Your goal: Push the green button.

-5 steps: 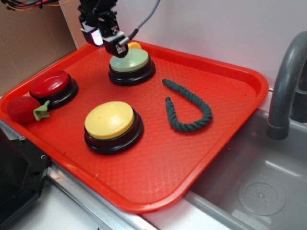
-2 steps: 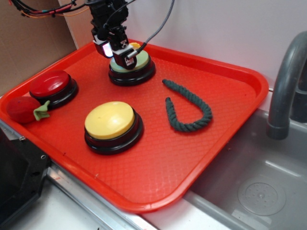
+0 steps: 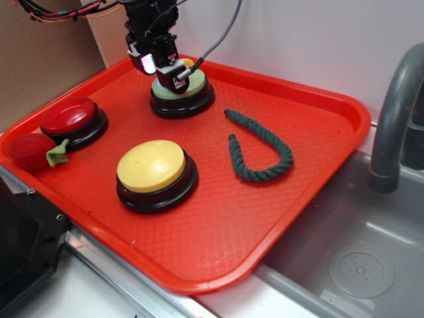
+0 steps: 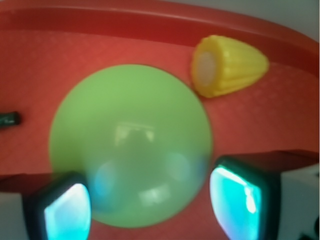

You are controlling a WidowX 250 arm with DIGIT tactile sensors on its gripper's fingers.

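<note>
The hand [image 3: 173, 74] is hovering low over the green button [image 3: 189, 85], at its front-left part as the exterior view gives it; whether it is touching the dome I cannot tell. In the wrist view the two fingers [image 4: 67, 210] are standing well apart, one at either side of the green button's [image 4: 131, 145] near edge, so the hand is released and grasping nothing.

The green button is sitting near the back rim of the red tray [image 3: 218, 218]. A small yellow toy corn [image 4: 229, 65] is lying just behind the green button, close to it. In front of the green button and toward the tray's front edge, the yellow button [image 3: 154, 171] is resting. The red button [image 3: 71, 119] is sitting to the left of the green button, with a red toy [image 3: 33, 151] just beside it. A dark green rope [image 3: 260, 149], curved like a U, is lying to the right of the green button. A grey faucet [image 3: 394, 112] is rising far to the right, past the tray.
</note>
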